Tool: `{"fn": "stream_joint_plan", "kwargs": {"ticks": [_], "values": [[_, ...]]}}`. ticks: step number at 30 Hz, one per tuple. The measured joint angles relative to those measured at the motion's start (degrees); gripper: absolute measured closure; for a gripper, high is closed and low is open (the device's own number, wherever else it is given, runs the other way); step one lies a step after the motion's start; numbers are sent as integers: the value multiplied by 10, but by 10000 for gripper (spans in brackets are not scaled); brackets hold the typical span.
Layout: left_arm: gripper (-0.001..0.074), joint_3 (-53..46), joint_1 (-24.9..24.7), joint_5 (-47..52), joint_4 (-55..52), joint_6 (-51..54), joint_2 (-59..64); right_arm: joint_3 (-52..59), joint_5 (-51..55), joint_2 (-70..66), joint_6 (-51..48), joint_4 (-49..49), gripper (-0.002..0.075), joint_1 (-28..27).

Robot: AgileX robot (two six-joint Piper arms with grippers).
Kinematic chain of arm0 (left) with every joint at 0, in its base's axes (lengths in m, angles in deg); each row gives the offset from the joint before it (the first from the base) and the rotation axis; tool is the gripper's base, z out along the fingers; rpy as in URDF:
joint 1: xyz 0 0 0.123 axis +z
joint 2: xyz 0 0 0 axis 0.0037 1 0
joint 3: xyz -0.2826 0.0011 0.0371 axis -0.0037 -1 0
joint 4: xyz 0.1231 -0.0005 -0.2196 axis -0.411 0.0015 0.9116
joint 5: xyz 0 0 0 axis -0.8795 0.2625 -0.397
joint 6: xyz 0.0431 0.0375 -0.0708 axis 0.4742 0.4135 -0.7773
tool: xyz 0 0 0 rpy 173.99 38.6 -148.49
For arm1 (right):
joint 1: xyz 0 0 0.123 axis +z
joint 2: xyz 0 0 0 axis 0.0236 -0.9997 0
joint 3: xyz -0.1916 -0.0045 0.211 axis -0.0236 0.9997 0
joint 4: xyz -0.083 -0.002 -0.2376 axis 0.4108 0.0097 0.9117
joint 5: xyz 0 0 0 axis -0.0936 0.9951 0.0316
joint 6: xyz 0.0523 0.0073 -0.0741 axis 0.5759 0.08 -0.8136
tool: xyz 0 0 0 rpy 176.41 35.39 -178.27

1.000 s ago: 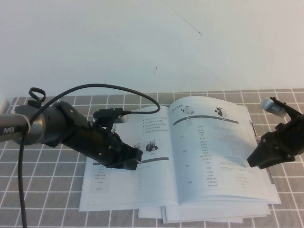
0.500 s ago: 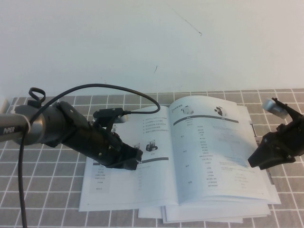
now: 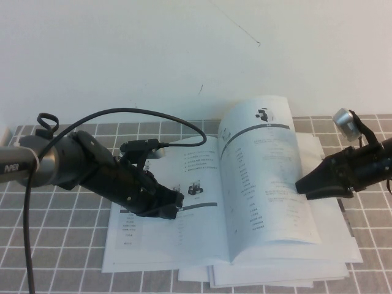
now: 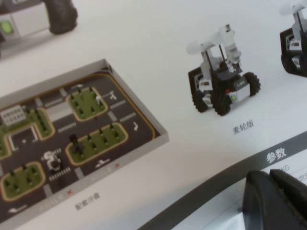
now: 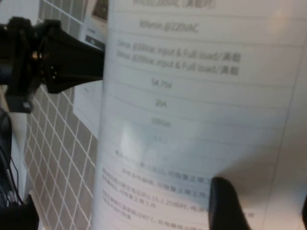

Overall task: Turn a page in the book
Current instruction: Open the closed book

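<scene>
The book (image 3: 202, 202) is lying open on the grey checked cloth (image 3: 55, 208), sitting on top of a few plain white booklets (image 3: 269, 278) whose edges are sticking out along its near side. The left arm is reaching in low from the left, and the left gripper (image 3: 174, 208) is pressing down on the left-hand leaf near the spine, beside a small robot picture (image 3: 197, 190). In the left wrist view its dark fingertips (image 4: 278, 201) are lying close together, with no gap showing between them, resting on the paper at a dark table header, with a wheeled robot picture (image 4: 220, 88) and a road-map picture (image 4: 62, 143) printed just beyond. The page (image 3: 266, 165) on the right side is standing up off the stack, curling toward the spine with its far corner lifted highest, its white face with the dark-headed table turned toward the camera. The right gripper (image 3: 301, 185) is coming in from the right and meeting the page's outer edge about halfway along. In the right wrist view the sheet is filling most of the frame, with a dark fingertip (image 5: 225, 201) lying against it; I cannot tell whether those fingers are pinching the sheet or only pushing it.
</scene>
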Motion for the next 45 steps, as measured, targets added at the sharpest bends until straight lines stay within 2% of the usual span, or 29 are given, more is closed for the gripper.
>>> {"fn": "stream_joint_plan", "kwargs": {"ticks": [11, 20, 30, 41, 45], "values": [[739, 0, 0, 0, 1, 0, 0, -1, 3, 56, -9, -33, 389, 2], [739, 0, 0, 0, 1, 0, 0, -1, 4, 56, -10, -48, 390, 30], [739, 0, 0, 0, 1, 0, 0, -1, 4, 59, -24, -147, 390, 67], [739, 0, 0, -3, 3, 3, 0, -1, 3, 112, -39, -208, 391, 71], [739, 0, 0, -7, 9, 3, 0, -1, 3, 114, -48, -222, 391, 89]]}}
